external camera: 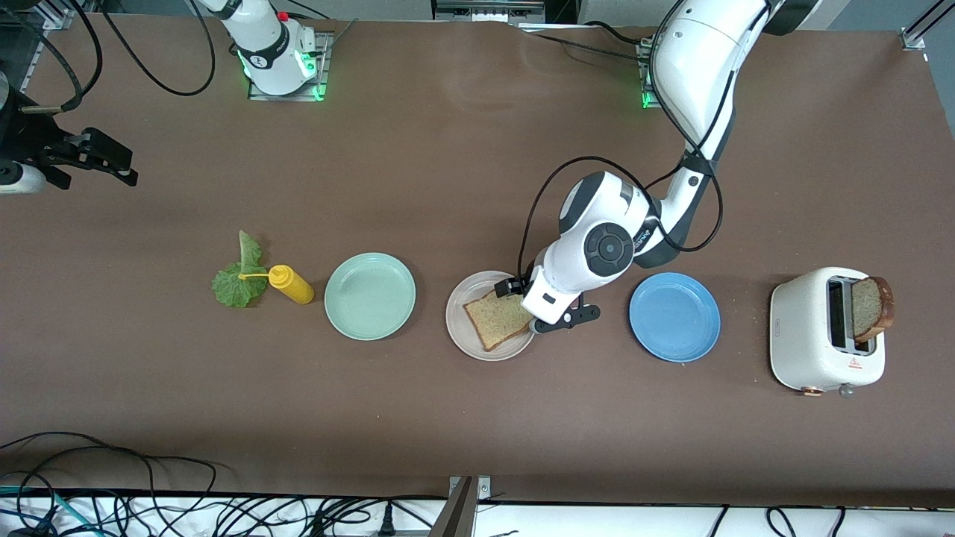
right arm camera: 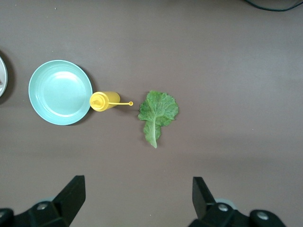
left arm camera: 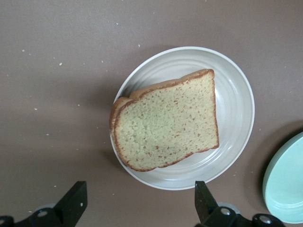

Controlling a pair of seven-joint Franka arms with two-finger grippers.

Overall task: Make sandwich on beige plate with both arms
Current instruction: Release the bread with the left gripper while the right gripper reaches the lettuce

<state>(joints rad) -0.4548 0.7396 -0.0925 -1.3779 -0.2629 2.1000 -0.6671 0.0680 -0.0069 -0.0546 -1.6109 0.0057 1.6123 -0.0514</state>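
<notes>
You are seeing one bread slice (left arm camera: 166, 124) lying on the beige plate (left arm camera: 236, 116). The left pincer (left arm camera: 137, 203) is hanging open and empty above it. The right pincer (right arm camera: 135, 201) is waiting open over the counter; lettuce (right arm camera: 157, 113) and second slice (external camera: 869, 307) are remaining.

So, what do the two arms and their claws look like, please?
Both arms have glossy white rounded shells with black joint sections, and loose black cables loop along the left arm. Green lights glow at both bases. The left claw and the right claw each have two black, wedge-shaped fingers. A round dark cap marks the left arm's wrist joint.
</notes>
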